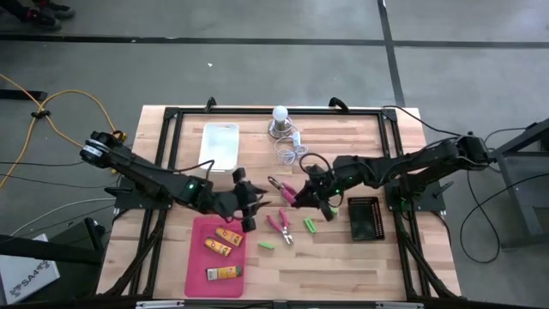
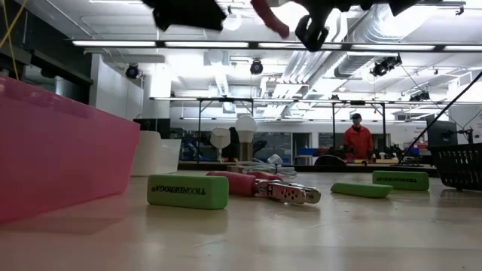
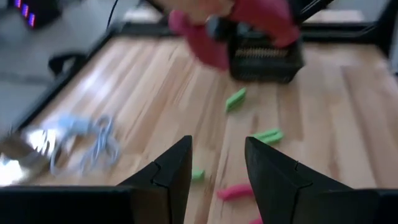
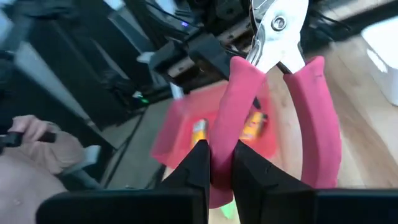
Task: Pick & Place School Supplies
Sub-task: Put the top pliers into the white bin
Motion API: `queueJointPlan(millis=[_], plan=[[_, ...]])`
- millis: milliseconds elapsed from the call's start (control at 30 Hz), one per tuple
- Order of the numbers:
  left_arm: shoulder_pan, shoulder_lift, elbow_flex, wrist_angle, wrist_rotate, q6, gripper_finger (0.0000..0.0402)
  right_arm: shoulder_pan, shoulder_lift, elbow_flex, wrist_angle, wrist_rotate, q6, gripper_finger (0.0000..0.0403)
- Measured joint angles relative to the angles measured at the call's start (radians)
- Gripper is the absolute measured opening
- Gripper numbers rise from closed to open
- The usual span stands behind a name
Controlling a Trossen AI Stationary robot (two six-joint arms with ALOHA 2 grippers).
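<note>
The right tool (image 1: 302, 196) is hanging above the middle of the worktop (image 1: 403, 257), its fingers (image 4: 205, 165) pinching 1 pink handle of a pair of pliers (image 4: 277, 87) that it is holding clear of the wood. In the right wrist view the metal nose of this lifted tool is pointing away from the wrist, and the other handle is standing free beside the fingers.

The left tool (image 1: 247, 199) is hovering high above the far end of the pink tray (image 1: 196, 257), its fingers (image 3: 171, 171) spread with nothing between them.

3 orange-yellow pieces (image 1: 227, 235) are lying inside the tray, 2 near its far end and 1 near its front end. A second pair of pink-handled pliers (image 1: 280, 225) is lying flat on the wood just right of the tray. Green sticks (image 1: 267, 245) are scattered around it: 1 just in front of it near the tray's edge, and 2 others (image 1: 309, 226) between it and the black basket (image 1: 364, 218), which is sitting on the right part of the worktop.

A white tray (image 1: 220, 144) is resting at the far side, and near it a white bulb (image 1: 280, 114) is standing with its coiled cord (image 1: 292, 153). In the low view a person in red (image 2: 358, 140) is standing far behind the worktop.
</note>
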Motion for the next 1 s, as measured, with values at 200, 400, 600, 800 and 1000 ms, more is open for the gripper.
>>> queueJointPlan(millis=[200,400,600,800,1000], plan=[[-0.049,0.000,0.000,0.173,-0.013,0.225,0.0142,0.010,0.000,0.000,0.131,-0.094,0.000,0.0033],[-0.070,0.000,0.000,0.238,-0.016,0.352,0.0142,0.029,0.000,0.000,0.198,-0.146,0.000,0.0033],[-0.065,0.000,0.000,0.299,-0.015,0.426,0.0142,0.060,-0.001,0.000,0.258,-0.165,0.000,0.0033],[-0.039,0.000,0.000,0.371,0.042,0.471,0.0142,0.062,-0.001,0.000,0.292,-0.184,-0.006,0.0033],[0.016,0.000,0.000,0.398,0.179,0.448,0.0142,0.061,0.000,0.000,0.295,-0.185,-0.031,0.0033]])
